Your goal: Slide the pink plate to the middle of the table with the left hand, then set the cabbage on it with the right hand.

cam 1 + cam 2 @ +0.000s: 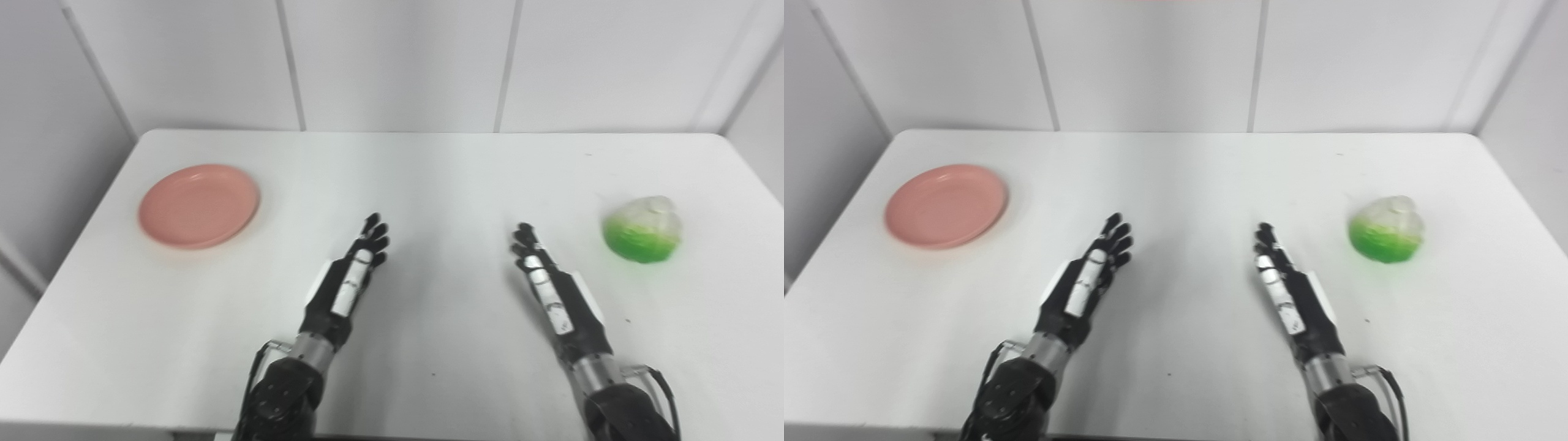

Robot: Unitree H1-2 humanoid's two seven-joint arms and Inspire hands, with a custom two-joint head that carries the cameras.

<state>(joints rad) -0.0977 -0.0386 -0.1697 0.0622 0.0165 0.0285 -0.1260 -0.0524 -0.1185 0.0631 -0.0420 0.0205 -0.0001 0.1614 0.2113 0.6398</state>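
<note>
Both hands, left hand (349, 278) and right hand (548, 285), empty, fingers extended. Pink plate (199, 205) near table (429, 184) edge; clumsy push risks drop. Cabbage (643, 229) may roll.

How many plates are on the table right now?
1. A pink plate sits at the table's left side, empty, beyond the left hand. Nothing appears hidden.

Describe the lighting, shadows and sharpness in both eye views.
Left eye view: even, bright light washes the white table out; only soft shadows lie beside the left hand and right hand. Right eye view: the pink plate is fairly crisp, the cabbage looks soft-edged, its pale top nearly blending into the table.
</note>
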